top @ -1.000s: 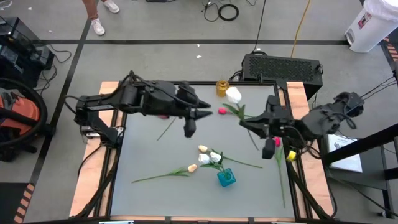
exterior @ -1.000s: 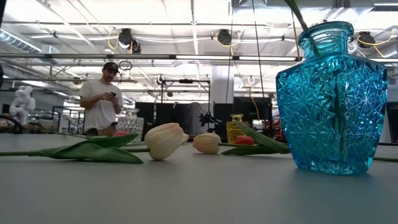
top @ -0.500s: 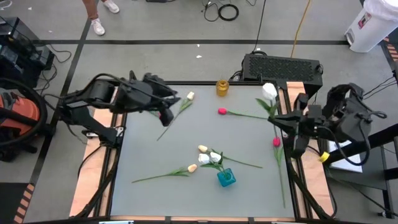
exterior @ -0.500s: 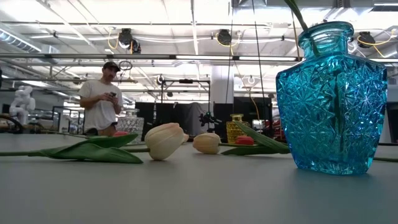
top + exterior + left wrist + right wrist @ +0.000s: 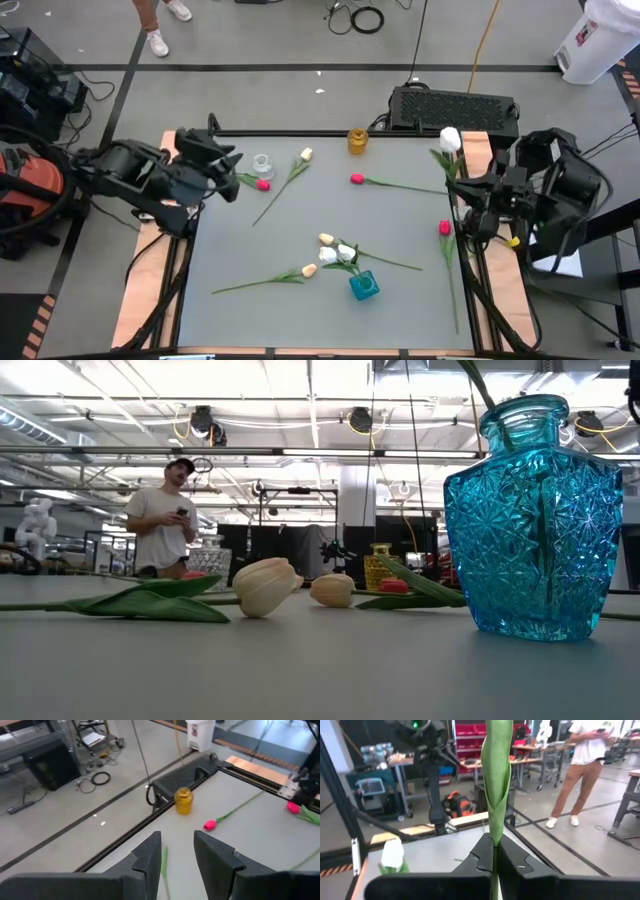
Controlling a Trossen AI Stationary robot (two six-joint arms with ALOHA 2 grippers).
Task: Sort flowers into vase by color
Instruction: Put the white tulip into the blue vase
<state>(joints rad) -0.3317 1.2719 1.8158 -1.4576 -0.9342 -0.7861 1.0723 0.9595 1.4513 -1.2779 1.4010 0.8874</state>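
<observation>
1. Right gripper (image 5: 462,192) at the right edge of the table (image 5: 300,230), clamped tight on the green stem (image 5: 496,785) of a white tulip (image 5: 450,139); white head (image 5: 393,852) up near the far right corner.
2. Left gripper (image 5: 232,170) at the left edge of the table, fingers (image 5: 147,855) parted with a narrow gap, nothing between them.
3. Clear glass vase (image 5: 263,163) just beside the left gripper, with a red tulip (image 5: 262,184) touching or nearly touching it.
4. Cream tulip (image 5: 305,154) on the table near the clear vase, stem slanting toward the front left.
5. Yellow vase (image 5: 357,141) at the far edge, empty as far as can be seen.
6. Red tulip (image 5: 356,179) lying in front of the yellow vase, stem running right.
7. Another red tulip (image 5: 444,228) near the right edge, stem pointing toward the front.
8. Blue vase (image 5: 363,286) near the front centre, holding a white tulip (image 5: 347,252) by its stem.
9. Two cream tulips (image 5: 326,239) (image 5: 309,270) lying flat beside the blue vase.
10. Person (image 5: 164,520) standing in the room beyond.
</observation>
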